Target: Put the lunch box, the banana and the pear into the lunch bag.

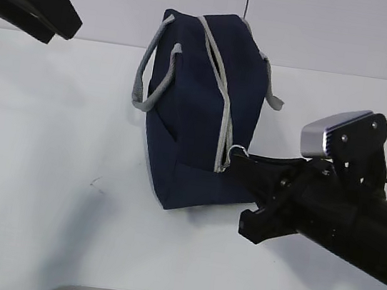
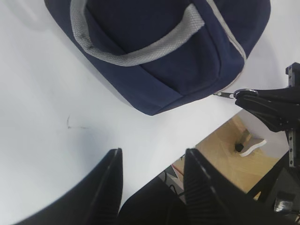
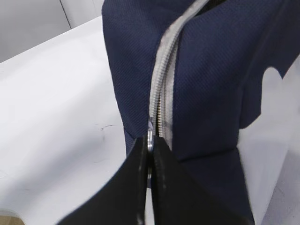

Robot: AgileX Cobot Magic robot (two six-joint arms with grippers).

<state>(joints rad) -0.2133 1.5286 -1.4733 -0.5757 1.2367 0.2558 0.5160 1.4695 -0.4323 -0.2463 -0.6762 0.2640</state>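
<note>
One gripper, the right [image 3: 149,161], pinched the lunch bag's [image 1: 198,110] ring pull [image 1: 237,150] (zipper open); left gripper [image 2: 152,176] hung with jaws apart. Zipping the bag shut likely came next.

Bare lab bench: white table [image 1: 46,167], plain panelled wall [image 1: 325,26].

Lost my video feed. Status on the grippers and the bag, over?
Right gripper shut on the zipper ring. Left gripper open, clear of the lunch bag. Zipper open along the visible seam. No food or box in view.
</note>
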